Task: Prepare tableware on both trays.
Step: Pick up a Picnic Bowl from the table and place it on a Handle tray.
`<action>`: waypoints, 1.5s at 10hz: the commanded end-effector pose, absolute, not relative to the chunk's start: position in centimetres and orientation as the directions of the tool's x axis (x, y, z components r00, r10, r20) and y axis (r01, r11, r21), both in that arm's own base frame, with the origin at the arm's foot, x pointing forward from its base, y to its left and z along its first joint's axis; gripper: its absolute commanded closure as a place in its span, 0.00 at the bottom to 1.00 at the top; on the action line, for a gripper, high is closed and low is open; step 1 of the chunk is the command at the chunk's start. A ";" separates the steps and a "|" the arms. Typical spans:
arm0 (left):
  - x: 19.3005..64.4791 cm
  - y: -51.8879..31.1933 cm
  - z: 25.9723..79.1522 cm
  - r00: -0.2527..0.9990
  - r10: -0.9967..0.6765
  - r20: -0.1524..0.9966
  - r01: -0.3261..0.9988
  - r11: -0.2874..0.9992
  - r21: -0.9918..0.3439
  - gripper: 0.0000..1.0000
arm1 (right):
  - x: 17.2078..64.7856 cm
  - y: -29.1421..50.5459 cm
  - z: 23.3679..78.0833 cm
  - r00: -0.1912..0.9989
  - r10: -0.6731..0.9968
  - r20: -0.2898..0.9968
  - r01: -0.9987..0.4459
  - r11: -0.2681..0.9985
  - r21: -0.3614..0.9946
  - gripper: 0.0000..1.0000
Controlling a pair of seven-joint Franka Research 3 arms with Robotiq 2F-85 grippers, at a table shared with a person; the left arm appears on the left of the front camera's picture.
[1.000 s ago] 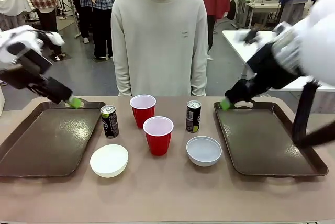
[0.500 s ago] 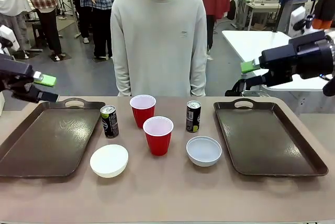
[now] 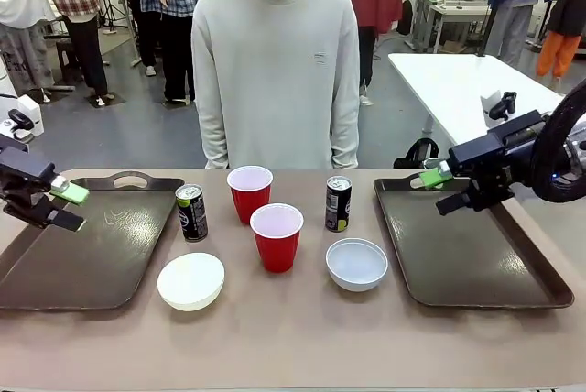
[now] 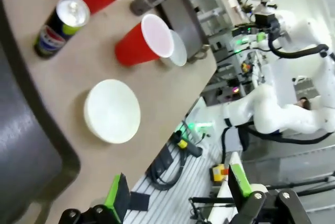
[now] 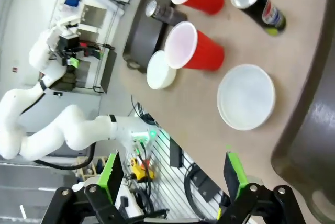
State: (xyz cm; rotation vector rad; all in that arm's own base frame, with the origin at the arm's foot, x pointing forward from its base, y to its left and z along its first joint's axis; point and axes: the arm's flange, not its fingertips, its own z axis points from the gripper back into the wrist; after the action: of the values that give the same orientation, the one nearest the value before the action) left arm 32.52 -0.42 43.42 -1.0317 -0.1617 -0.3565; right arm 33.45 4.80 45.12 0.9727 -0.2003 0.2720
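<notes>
Tableware sits in a cluster on the bare tabletop point(image 3: 293, 346) between the two trays, none of it on either one. The far red cup point(image 3: 249, 192) stands at 12 o'clock of the cluster, with the near red cup point(image 3: 276, 236) just beside it toward 6. The left can point(image 3: 191, 212) is at 9 o'clock and the right can point(image 3: 338, 203) at 3. The white bowl point(image 3: 190, 280) lies at 7 o'clock and the grey-blue bowl point(image 3: 357, 264) at 5. The left tray point(image 3: 82, 259) lies at 9 o'clock of the cluster and the right tray point(image 3: 467, 255) at 3.

The picture's edge cuts off the left tray's outer corner. In the left wrist view the near red cup mostly hides the grey-blue bowl point(image 4: 179, 51), and we cannot read the blurred right can.

Since half a second ago the tableware has not shifted, while both grippers have come down. The left gripper point(image 3: 71, 207) hangs over the left tray's 10 o'clock corner. The right gripper point(image 3: 441, 190) hangs over the right tray's far rim at 11 o'clock, beside the handle cut-out. Both stand wide, with nothing between the fingers.

The front view gives us those fingers side-on, while each wrist view shows its green pads point(image 4: 118, 198) far apart. The right wrist view has the grey-blue bowl point(image 5: 246, 97) nearest. The front view adds the person point(image 3: 279, 71) at 12 o'clock, hands hidden below the tabletop's far edge.
</notes>
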 end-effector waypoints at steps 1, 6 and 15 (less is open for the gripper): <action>31.9 0.5 44.0 0.936 -0.199 0.290 0.351 0.498 -0.793 0.00 | 23.5 5.3 40.2 0.949 0.151 0.276 -0.313 0.547 0.777 0.00; 32.4 0.5 43.5 0.935 -0.198 0.294 0.354 0.493 -0.795 0.00 | 33.0 4.0 44.9 0.955 0.146 0.258 -0.295 0.548 0.783 0.00; 32.4 0.5 43.5 0.935 -0.198 0.294 0.354 0.493 -0.795 0.00 | 33.0 4.0 44.9 0.955 0.146 0.258 -0.295 0.548 0.783 0.00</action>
State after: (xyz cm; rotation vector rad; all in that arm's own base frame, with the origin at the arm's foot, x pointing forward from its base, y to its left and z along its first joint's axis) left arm 32.46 0.55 43.57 -0.9926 -0.1705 -0.3347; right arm 32.79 3.87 45.00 0.9329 -0.1658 0.2571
